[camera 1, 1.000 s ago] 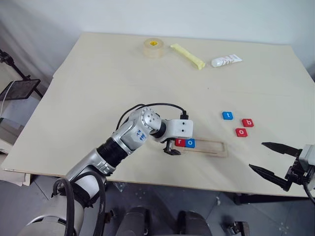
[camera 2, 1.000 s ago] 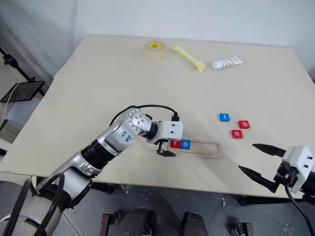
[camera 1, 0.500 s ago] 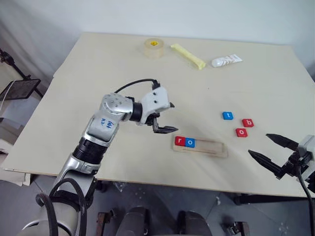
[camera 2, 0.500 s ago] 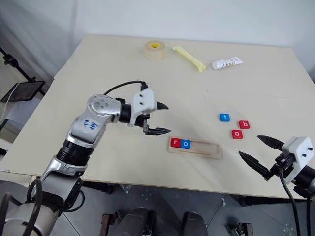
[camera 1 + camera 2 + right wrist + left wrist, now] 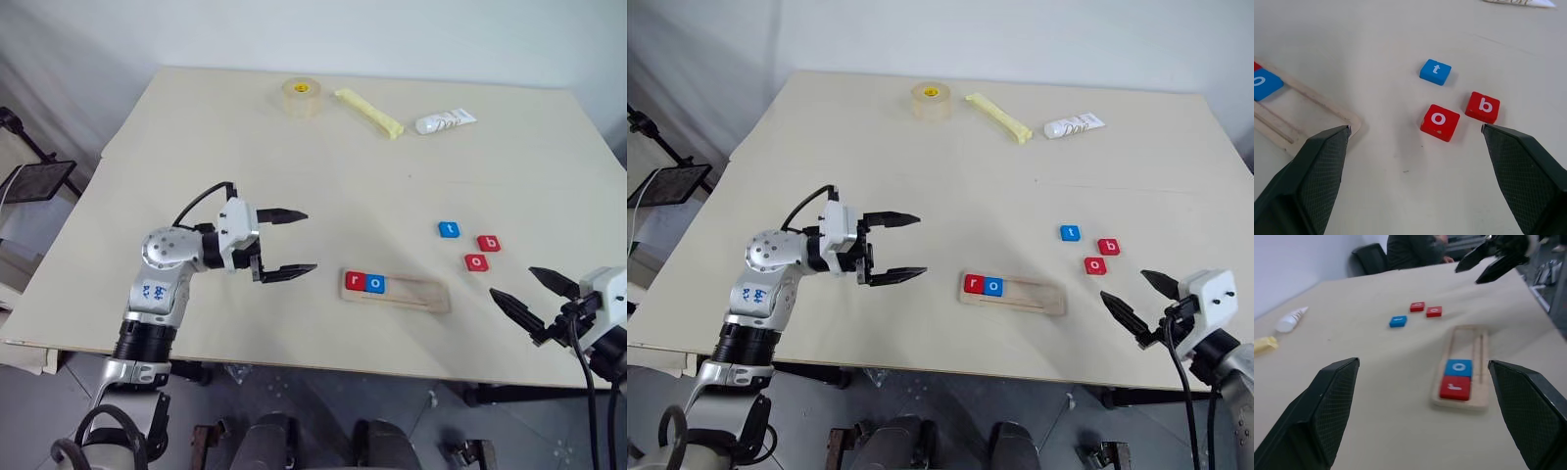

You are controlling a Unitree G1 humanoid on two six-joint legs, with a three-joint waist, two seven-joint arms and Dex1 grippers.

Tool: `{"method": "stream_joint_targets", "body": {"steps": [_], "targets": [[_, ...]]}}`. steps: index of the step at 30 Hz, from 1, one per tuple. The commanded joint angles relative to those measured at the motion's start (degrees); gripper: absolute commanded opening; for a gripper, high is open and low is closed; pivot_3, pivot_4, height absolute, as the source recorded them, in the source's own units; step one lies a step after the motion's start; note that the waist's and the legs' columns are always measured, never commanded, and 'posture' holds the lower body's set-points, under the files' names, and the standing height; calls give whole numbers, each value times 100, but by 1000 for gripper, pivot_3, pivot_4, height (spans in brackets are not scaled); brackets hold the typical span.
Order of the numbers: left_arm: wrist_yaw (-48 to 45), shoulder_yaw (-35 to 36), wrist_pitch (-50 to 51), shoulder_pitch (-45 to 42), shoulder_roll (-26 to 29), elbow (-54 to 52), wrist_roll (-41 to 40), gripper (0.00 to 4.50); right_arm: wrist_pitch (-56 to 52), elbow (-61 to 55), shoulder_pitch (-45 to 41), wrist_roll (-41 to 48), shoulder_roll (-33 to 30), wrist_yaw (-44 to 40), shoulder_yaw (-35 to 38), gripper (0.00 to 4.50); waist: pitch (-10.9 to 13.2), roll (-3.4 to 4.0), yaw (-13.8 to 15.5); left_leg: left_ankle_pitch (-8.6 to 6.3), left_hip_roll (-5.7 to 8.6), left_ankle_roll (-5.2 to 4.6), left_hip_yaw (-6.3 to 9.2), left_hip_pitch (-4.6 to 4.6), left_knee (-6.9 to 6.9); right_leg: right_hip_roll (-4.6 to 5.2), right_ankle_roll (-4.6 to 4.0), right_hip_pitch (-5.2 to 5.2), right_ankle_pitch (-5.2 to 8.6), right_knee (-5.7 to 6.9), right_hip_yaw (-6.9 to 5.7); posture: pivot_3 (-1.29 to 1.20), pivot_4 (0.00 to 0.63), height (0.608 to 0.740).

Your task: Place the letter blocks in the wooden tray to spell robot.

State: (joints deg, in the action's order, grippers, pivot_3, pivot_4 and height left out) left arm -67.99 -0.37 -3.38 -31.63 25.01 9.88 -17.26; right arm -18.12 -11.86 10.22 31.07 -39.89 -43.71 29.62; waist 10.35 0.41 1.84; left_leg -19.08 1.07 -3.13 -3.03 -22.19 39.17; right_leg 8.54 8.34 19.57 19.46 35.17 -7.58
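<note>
The wooden tray (image 5: 416, 293) lies near the table's front edge, with a red "r" block (image 5: 355, 282) and a blue "o" block (image 5: 376, 284) at its left end. To its upper right, loose on the table, lie a blue "t" block (image 5: 449, 229), a red "b" block (image 5: 488, 243) and a red "o" block (image 5: 476, 262). My left gripper (image 5: 286, 242) hangs open and empty to the left of the tray, pointing right. My right gripper (image 5: 534, 298) is open and empty at the front right, short of the loose blocks (image 5: 1439, 121).
At the table's far side sit a tape roll (image 5: 301, 95), a yellow stick (image 5: 368, 112) and a white tube (image 5: 445, 121). The table's front edge (image 5: 294, 358) runs just below the tray. A seated person (image 5: 1415, 249) shows beyond the table in the left wrist view.
My left gripper has drawn away from the tray's left end, moving left and up, and now stands open pointing right. The right gripper has crept a little forward.
</note>
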Motion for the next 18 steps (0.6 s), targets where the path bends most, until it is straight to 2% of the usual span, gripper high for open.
{"method": "stream_joint_targets", "body": {"steps": [1,6,18], "targets": [[-241,4,-956,307,-32,290,-10,4467,-372,-112,-3,23,-134,170,82,4500,0,0,-2,0,0,0,1,0,0,0,0,0,0,0,-1,0,150,740],[-470,27,-1285,487,-23,581,-217,4467,-690,-189,68,181,-245,70,333,4500,0,0,-13,0,1,0,1,-1,0,0,0,0,0,2,-1,0,150,740],[-910,99,-1577,466,24,1144,-401,4467,-719,-409,353,268,-260,2,612,4500,0,0,-31,0,1,-1,-1,2,0,1,0,2,0,10,0,0,150,740]]}}
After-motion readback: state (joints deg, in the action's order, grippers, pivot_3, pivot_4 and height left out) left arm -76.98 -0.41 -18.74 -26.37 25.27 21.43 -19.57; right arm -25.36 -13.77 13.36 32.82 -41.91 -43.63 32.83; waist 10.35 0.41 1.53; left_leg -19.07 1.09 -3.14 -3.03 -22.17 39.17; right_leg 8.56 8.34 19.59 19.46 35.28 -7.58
